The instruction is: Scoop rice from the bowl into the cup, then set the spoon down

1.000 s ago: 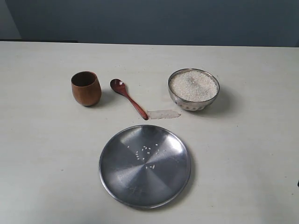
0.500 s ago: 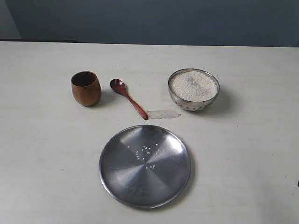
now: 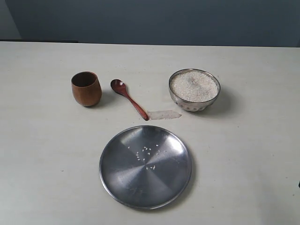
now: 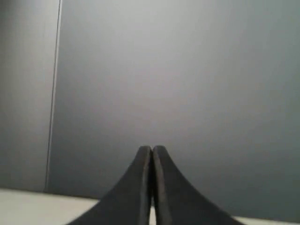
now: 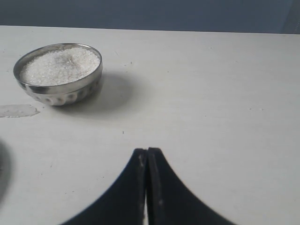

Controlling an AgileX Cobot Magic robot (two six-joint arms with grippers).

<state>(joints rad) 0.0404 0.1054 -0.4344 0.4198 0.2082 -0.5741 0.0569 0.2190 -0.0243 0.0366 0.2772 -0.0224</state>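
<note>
Both grippers sit outside the exterior view. The right gripper (image 5: pixel 146 152) has its jaws pressed together on nothing, low over the surface (image 5: pixel 225 93), with the bowl (image 5: pixel 61 91) well ahead of it. The left gripper (image 4: pixel 152 151) is likewise closed and empty, facing a grey wall (image 4: pixel 187 70).

Nearest in the exterior view lies a flat steel plate (image 3: pixel 117 187) carrying a few stray grains (image 3: pixel 146 152). Just beyond it the spoon (image 3: pixel 130 100) rests flat on the surface. Its handle tip is at the edge of a pale strip (image 3: pixel 164 114), and its oval head lies farther off, near the cup (image 3: pixel 86 89).

The spoon looks light and stiff, with a smooth, slim handle that could twist or slip between the pads. Because it lies flat, there is little room beneath it. The best hold is probably across the handle's rear half, leaving the head free to dip.

The rounded wooden cup stands upright. It is likely light enough to tip or slide if nudged. To the right of cup and spoon, the bowl holds rice (image 3: pixel 194 86) heaped close to its rim. The grains are loose and dry and will spill easily from a tilted spoon.
</note>
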